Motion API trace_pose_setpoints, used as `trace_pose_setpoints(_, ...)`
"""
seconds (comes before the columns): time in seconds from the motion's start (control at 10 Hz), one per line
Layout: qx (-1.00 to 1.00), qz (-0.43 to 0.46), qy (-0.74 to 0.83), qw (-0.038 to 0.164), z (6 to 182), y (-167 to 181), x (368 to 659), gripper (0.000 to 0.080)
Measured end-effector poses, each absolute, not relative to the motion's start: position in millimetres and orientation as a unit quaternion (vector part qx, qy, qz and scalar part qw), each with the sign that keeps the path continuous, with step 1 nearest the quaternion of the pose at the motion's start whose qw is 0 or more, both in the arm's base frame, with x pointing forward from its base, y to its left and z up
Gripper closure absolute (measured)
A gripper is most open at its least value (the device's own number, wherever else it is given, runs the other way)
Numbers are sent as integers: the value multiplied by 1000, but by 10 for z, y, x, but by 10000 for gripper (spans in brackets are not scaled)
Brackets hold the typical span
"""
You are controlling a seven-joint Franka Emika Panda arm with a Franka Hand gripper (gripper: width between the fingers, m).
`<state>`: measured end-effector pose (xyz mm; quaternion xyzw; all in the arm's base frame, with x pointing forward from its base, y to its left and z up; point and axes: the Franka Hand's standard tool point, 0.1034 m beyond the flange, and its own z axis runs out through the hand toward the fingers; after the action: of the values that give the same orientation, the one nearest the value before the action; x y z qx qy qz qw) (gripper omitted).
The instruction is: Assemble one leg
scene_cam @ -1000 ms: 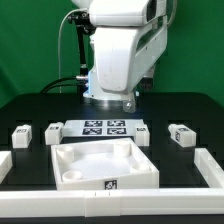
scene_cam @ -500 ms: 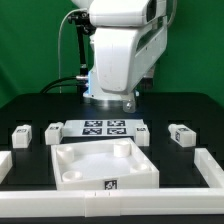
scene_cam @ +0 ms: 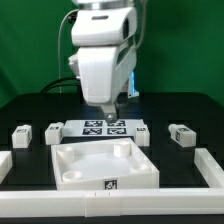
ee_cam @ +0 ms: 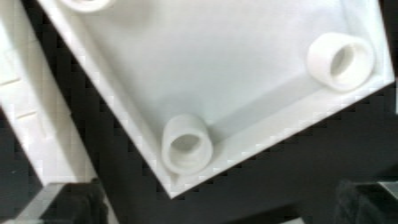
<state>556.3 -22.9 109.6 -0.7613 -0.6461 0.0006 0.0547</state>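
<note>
Only exterior view shows a leg (scene_cam: 181, 133).

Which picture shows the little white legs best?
The exterior view. It shows the legs whole, on both sides of the marker board. The wrist view shows the big panel and its round sockets, but no legs.

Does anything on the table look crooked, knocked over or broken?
Nothing stands out. Two legs sit on the exterior view's left of the marker board, two on its right, in one row; the white panel lies flat, no visible damage.
</note>
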Motion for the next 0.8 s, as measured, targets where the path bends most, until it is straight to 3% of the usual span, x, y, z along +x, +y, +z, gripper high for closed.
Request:
trace_pose_setpoints(0.1, -750, -1, -659, 55, 1028, -328, 5499, 149)
trace_pose_setpoints(0.6, -756, 2, -652, 55, 1012, -328, 5483, 149)
trace_pose_setpoints(0.8, -713, -15, -700, 47, 814, -428, 5212, 149)
